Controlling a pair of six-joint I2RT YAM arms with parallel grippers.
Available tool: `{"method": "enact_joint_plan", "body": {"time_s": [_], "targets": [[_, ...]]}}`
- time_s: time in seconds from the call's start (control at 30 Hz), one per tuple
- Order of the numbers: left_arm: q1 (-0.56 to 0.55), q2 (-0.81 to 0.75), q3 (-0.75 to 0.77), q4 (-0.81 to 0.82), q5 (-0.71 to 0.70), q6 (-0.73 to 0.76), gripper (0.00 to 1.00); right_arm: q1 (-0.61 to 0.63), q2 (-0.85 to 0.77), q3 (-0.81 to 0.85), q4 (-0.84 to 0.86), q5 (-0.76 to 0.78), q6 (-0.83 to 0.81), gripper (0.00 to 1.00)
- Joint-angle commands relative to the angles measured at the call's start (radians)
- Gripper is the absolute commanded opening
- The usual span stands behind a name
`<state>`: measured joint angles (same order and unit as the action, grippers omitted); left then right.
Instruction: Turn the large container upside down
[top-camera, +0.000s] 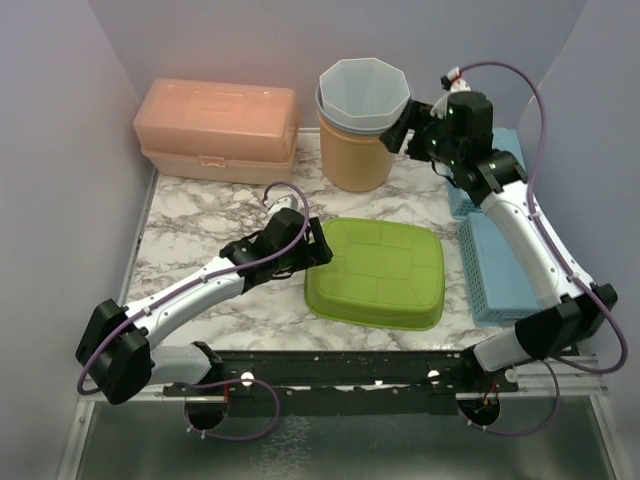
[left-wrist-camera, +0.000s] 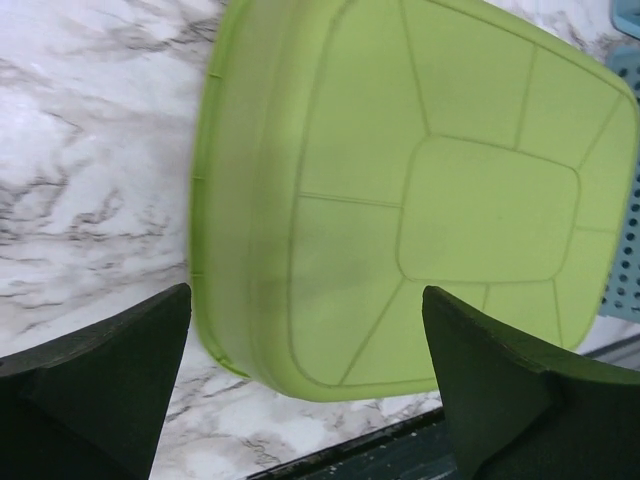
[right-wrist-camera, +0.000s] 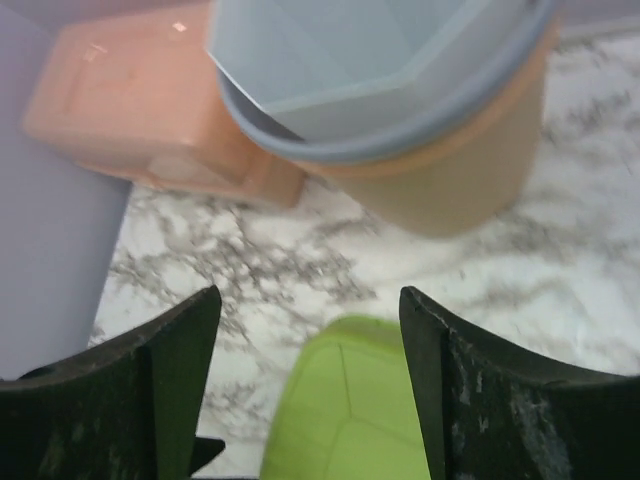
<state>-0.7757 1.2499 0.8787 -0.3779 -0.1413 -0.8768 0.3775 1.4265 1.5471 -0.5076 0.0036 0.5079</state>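
The green container (top-camera: 378, 272) lies bottom up in the middle of the marble table, its ribbed base facing up. My left gripper (top-camera: 315, 250) is open and empty at its left edge; in the left wrist view the container (left-wrist-camera: 430, 190) fills the space ahead of the spread fingers (left-wrist-camera: 110, 370). My right gripper (top-camera: 405, 135) is open and empty, raised beside the right rim of a grey-blue bucket (top-camera: 362, 95) nested in a tan bucket (top-camera: 355, 155). The right wrist view shows both buckets (right-wrist-camera: 380, 70) ahead and the green container (right-wrist-camera: 350, 410) below.
A peach lidded box (top-camera: 215, 128) stands at the back left, against the left wall. Two blue perforated baskets (top-camera: 495, 270) lie along the right edge, close to the green container. A black rail (top-camera: 340, 370) runs along the near edge.
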Motion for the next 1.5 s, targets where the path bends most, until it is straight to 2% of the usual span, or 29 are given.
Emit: {"method": "enact_joint_plan", "body": {"time_s": [0.0,0.1,0.23,0.3,0.5,0.57,0.63,0.83,0.97,1.37,1.47], "targets": [[0.077,-0.024,0.020,-0.085,-0.035,0.064,0.99,0.007,0.201,0.248,-0.035,-0.240,-0.201,0.72],[0.143,-0.026,0.020,-0.085,0.006,0.098,0.99,0.041,0.332,0.424,-0.107,-0.244,-0.301,0.66],[0.213,-0.011,0.030,-0.088,0.071,0.146,0.99,0.105,0.472,0.622,-0.214,-0.089,-0.435,0.60],[0.224,-0.008,0.036,-0.097,0.078,0.159,0.99,0.120,0.504,0.671,-0.223,-0.017,-0.458,0.59],[0.237,-0.017,0.014,-0.099,0.078,0.148,0.99,0.123,0.484,0.680,-0.109,-0.010,-0.499,0.60],[0.237,-0.022,0.014,-0.102,0.082,0.147,0.99,0.123,0.490,0.686,-0.062,0.026,-0.514,0.52],[0.237,-0.036,0.019,-0.104,0.088,0.141,0.99,0.123,0.501,0.669,0.007,0.044,-0.539,0.51],[0.237,-0.067,0.053,-0.139,0.102,0.149,0.99,0.123,0.701,0.978,-0.112,-0.039,-0.540,0.54],[0.238,-0.090,0.092,-0.176,0.115,0.151,0.99,0.121,0.711,0.928,-0.062,-0.141,-0.490,0.54],[0.239,-0.124,0.114,-0.211,0.101,0.149,0.99,0.120,0.795,0.957,-0.084,-0.182,-0.473,0.53],[0.239,-0.132,0.106,-0.212,0.101,0.147,0.99,0.120,0.808,0.954,-0.089,-0.181,-0.477,0.50]]}}
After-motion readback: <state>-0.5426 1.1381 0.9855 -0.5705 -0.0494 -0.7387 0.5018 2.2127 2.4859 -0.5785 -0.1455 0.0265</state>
